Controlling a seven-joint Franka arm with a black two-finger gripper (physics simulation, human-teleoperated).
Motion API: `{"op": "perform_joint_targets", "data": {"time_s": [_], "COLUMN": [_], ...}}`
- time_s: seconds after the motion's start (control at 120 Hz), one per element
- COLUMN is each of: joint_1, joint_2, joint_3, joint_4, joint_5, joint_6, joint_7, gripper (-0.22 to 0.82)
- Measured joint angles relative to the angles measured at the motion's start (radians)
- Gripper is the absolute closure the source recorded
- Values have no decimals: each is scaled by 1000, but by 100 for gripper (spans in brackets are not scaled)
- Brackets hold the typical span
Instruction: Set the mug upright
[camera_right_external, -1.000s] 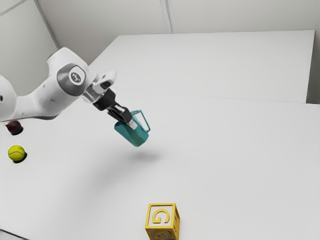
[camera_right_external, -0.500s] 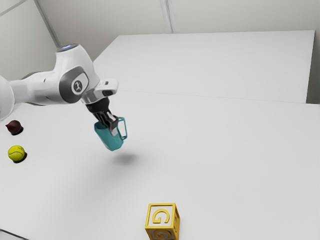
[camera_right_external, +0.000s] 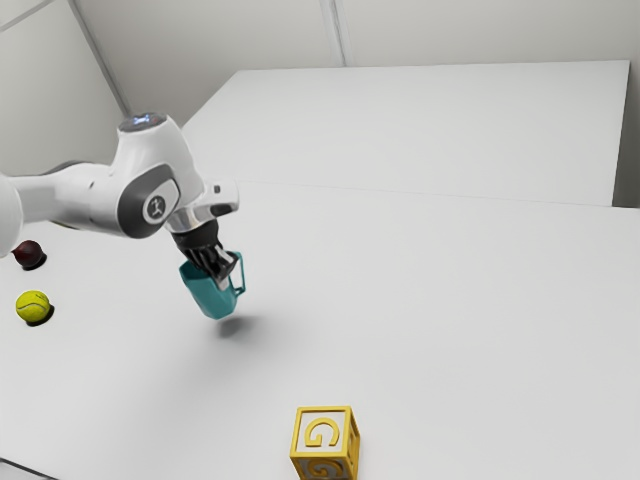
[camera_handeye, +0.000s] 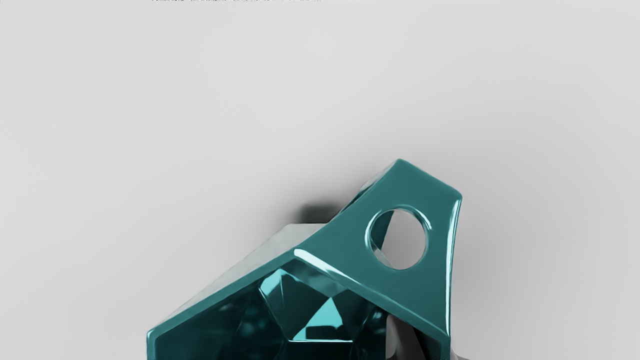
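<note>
In the exterior view my gripper is shut on the wall of the teal mug, beside its handle. The mug hangs a little tilted, mouth up and base low, with its shadow close beneath. From the wrist view, the many-sided teal mug shows its open mouth and the handle's flat top with a round hole. There my gripper has one finger inside the mug and the other just outside the wall; the mug hides much of both.
A yellow letter block stands near the exterior view's bottom edge. Toward that view's left lie a tennis ball and a dark red round object, away from the mug, on the white table.
My hand has carried the mug toward the exterior view's left and, lately, lower. The mug has turned from a strong tilt to a more upright pose, its shadow now closer to it.
</note>
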Motion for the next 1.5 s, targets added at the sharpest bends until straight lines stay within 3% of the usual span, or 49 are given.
{"op": "perform_joint_targets", "data": {"time_s": [0.383, 1.175, 1.5], "joint_1": [-1, -9, -14], "joint_2": [14, 74, 61], "joint_3": [0, 0, 0], "joint_4": [-45, -48, -47], "joint_5": [3, 2, 0], "joint_6": [115, 138, 137], "joint_7": [-89, -172, -181], "gripper": [78, 78, 47]}}
